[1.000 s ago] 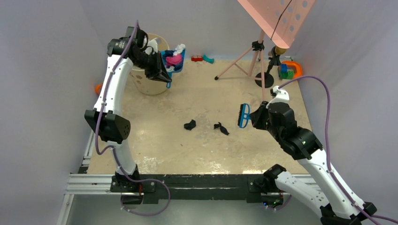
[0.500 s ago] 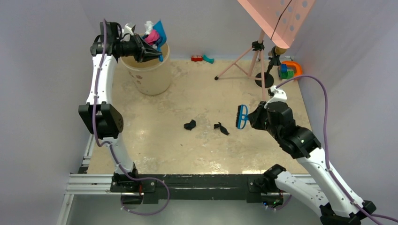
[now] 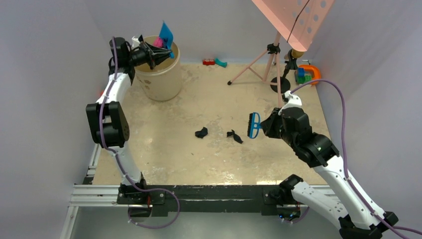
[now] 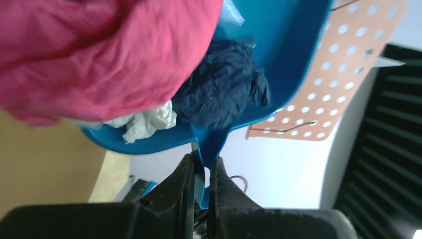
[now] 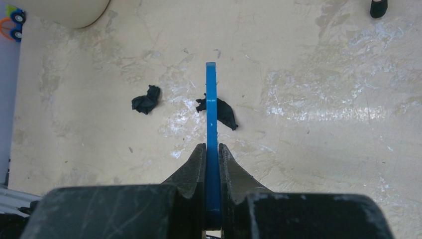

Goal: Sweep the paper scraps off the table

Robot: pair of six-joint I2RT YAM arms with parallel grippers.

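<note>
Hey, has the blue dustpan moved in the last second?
Yes. The blue dustpan has shifted left and farther away, from the cream bucket's right side to above its far rim, held by the left gripper.

Crinkled matt paper scraps, glossy plastic dustpan, smooth plastic brush, worn mottled table
</note>
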